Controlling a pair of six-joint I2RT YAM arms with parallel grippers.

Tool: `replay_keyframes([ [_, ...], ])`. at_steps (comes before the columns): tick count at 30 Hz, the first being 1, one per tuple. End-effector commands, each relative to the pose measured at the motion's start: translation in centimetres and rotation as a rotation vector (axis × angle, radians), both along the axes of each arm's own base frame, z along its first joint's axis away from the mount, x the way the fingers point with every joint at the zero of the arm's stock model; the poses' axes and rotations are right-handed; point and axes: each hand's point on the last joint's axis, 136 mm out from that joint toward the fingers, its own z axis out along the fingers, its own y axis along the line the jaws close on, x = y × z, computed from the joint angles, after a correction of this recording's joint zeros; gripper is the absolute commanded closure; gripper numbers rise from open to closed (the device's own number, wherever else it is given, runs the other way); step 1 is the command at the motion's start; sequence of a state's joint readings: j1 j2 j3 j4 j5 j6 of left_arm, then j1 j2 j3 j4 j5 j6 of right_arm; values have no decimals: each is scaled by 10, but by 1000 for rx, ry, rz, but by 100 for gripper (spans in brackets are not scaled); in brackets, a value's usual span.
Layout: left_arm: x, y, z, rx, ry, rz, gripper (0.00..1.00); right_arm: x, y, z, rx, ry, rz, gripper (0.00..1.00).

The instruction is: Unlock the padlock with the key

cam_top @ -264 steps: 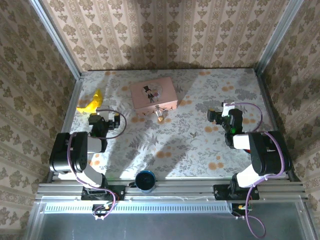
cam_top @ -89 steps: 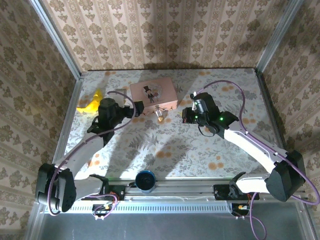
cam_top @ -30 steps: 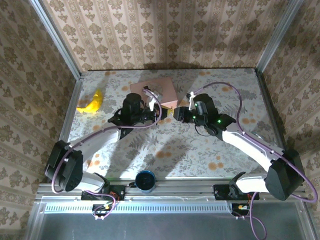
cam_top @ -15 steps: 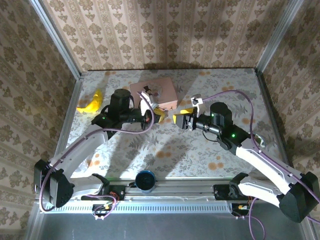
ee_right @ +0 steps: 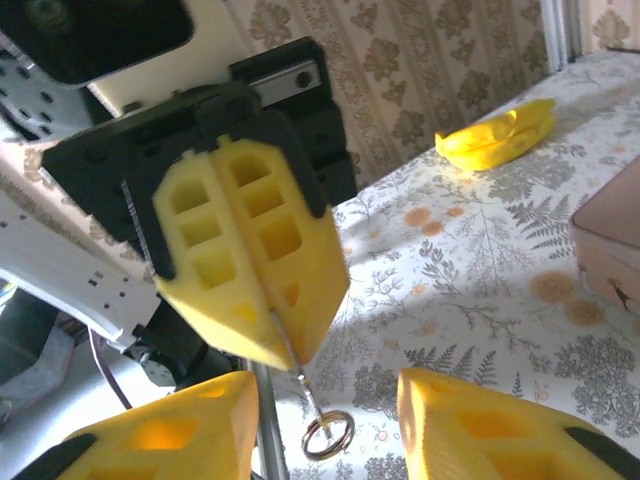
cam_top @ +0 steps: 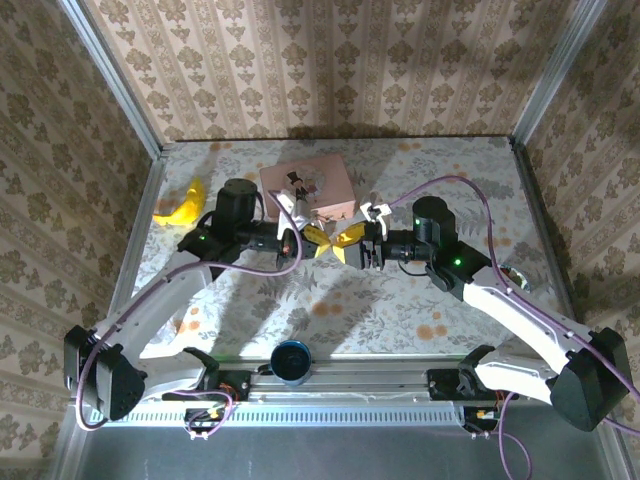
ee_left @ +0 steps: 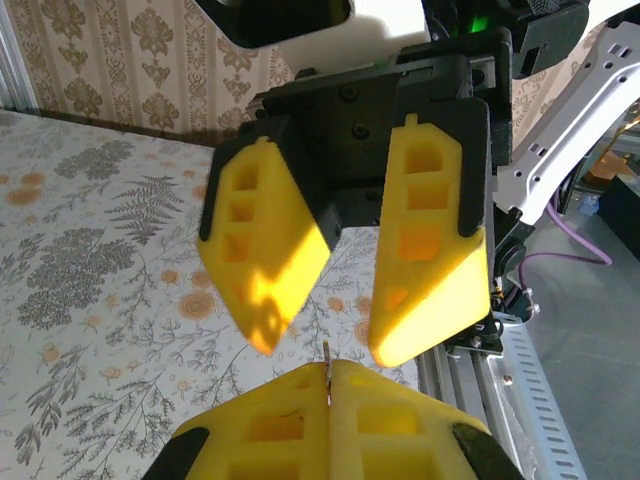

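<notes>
Padlock: not to be picked out with any certainty; in the top view, the patch of counter [cam_top: 400,300] just in front of the pink box [cam_top: 322,178] is hidden under the two grippers.

Far left on the counter: a yellow banana [cam_top: 182,206], well apart from everything else.

Next, the left gripper [cam_top: 316,238], on its arm stretched in from the left, raised above the counter just in front of the pink box: pinched fully shut on a thin metal piece, by its looks the key [ee_right: 306,392]. From the right wrist, seen hanging straight down out of the closed yellow fingertips [ee_right: 270,290], with a small ring [ee_right: 330,433] at its lower end. From the left wrist, just a thin sliver standing up from the seam between the pressed-together pads.

At the near edge, about midway between the arm bases: a dark round cup [cam_top: 292,360].

Right of the key, the right gripper [cam_top: 347,246], facing the left one tip to tip, close but apart: partly open, holding nothing, yellow fingers [ee_left: 430,250] on either side of the key's line. From its own wrist camera, ring hanging between the two open fingers, touching neither.

Floral counter well below both grippers.
</notes>
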State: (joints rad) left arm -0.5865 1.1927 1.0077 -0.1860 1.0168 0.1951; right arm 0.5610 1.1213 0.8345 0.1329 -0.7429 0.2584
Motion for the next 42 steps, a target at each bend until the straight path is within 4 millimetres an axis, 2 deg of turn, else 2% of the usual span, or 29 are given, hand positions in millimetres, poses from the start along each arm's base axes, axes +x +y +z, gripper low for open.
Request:
replay_keyframes([
  [1,-6,2,13,-47,-13,-38,100,-9,4,10,23,-42,68,64],
  [10,-7,1,12,-52,4,-55,100,-8,6,7,21,-29,80,71],
  [13,-7,1,11,-48,5,-51,100,-7,7,9,28,-36,83,77],
  [28,-4,1,11,-47,8,-43,100,-5,12,13,43,-36,106,81],
  [31,-3,1,11,-47,10,-41,100,-6,12,13,45,-38,105,87],
  [35,0,2,11,-50,10,-28,100,-5,11,13,41,-38,101,100],
  [41,11,4,17,-76,30,18,100,-2,10,8,26,-29,76,100],
  [42,16,5,18,-81,38,41,90,-1,9,7,22,-27,66,100],
])
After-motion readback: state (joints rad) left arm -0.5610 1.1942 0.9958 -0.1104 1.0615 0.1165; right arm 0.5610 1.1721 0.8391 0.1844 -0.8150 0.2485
